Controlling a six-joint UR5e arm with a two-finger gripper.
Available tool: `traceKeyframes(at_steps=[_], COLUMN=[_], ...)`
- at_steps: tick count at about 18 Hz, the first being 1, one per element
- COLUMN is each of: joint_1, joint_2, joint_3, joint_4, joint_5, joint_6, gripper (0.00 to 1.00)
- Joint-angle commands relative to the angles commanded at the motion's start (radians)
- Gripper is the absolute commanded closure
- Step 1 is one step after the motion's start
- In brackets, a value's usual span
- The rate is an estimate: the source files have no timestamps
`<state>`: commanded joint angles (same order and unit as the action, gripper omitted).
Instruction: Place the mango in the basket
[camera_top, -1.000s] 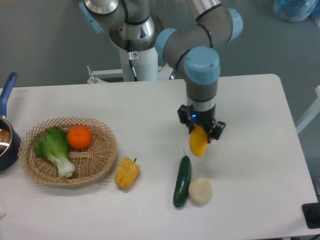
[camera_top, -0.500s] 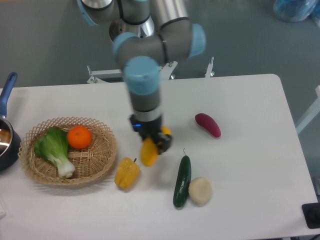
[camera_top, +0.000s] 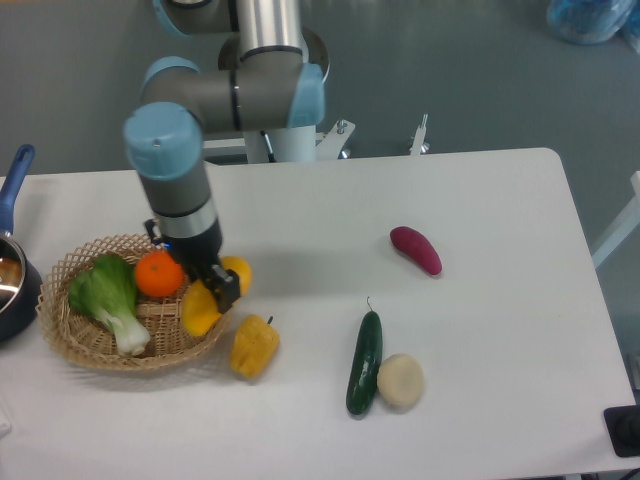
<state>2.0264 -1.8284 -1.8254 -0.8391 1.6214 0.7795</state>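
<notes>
I found nothing I could read in my camera view: no label, brand, number or sign showed on the arm, the tabletop or anything lying on it.
</notes>
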Motion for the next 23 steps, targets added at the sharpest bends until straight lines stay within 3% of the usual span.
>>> traceKeyframes(at_steps=[2,3,4,7,12,17,20,23], joint_1=[-0.023,-0.035,-0.041,-0.052,-0.032,0.115,0.21,0.335], joint_2=[-0.034,-0.047,-0.058,-0.066,-0.003,0.136,0.165,0.19], joint_3=[0.002,0.003,0.009,0.018,0.04,0.017,0.025,-0.008], joint_4=[0.003,0.003,0.014,0.098,0.1,0.089,0.08,0.078], joint_5=[0.017,0.034,0.044,0.057,0.074,0.089,0.092,0.091], joint_6=[-0.02,-0.029,-0.051,-0.12,-0.121,-0.1,0.033,0.144], gripper=[0.36,0.12,0.0,0.0,0.0,0.0,0.0,0.0])
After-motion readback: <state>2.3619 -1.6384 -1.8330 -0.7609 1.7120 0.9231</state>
